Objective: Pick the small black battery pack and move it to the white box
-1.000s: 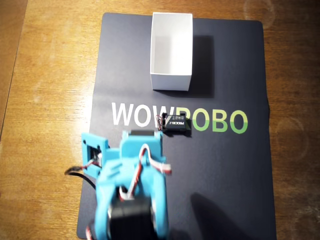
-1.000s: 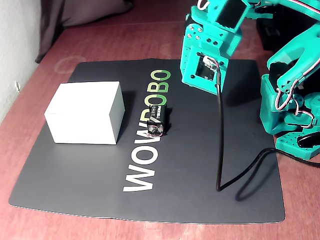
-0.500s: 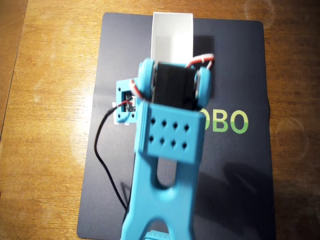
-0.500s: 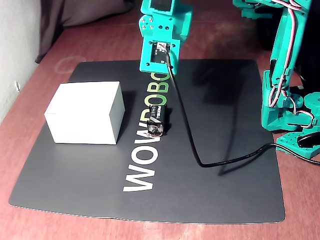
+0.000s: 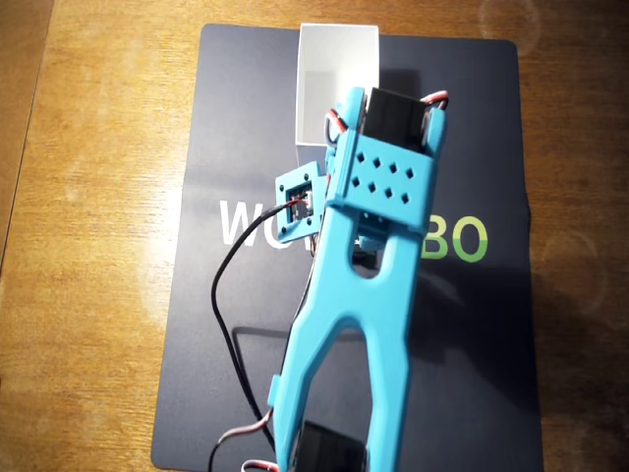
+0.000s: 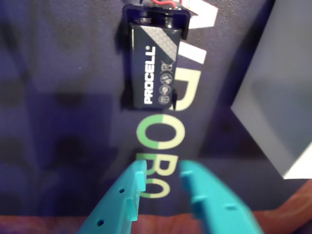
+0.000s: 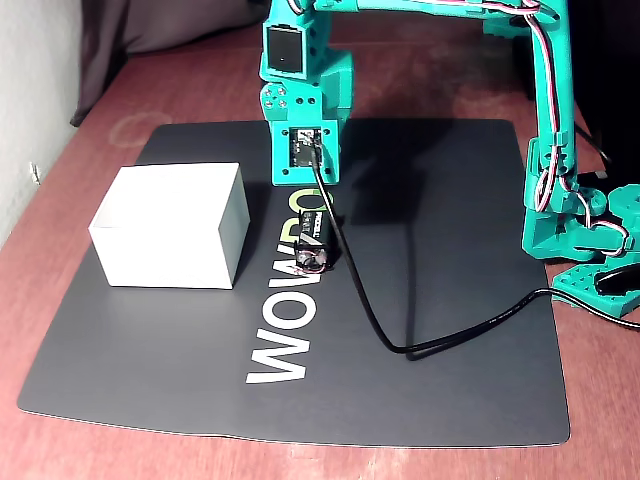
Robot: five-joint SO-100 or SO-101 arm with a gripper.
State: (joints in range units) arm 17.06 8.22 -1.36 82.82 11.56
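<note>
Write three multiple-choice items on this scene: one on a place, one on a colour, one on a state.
1. Where does the battery pack lie?
A. In the white box
B. On the dark mat
C. Between the claw's tips

2. What colour is the arm?
A. Orange
B. White
C. Turquoise

3. How is the claw?
A. Open, holding nothing
B. Shut on the battery pack
C. Shut on the cable

Answers: 1 B, the pack rests on the mat beside the white box. 2 C, every view shows turquoise plastic. 3 A, the wrist view shows a gap between its tips.

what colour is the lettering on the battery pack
White, on the black battery pack; clearest in the wrist view.
</note>
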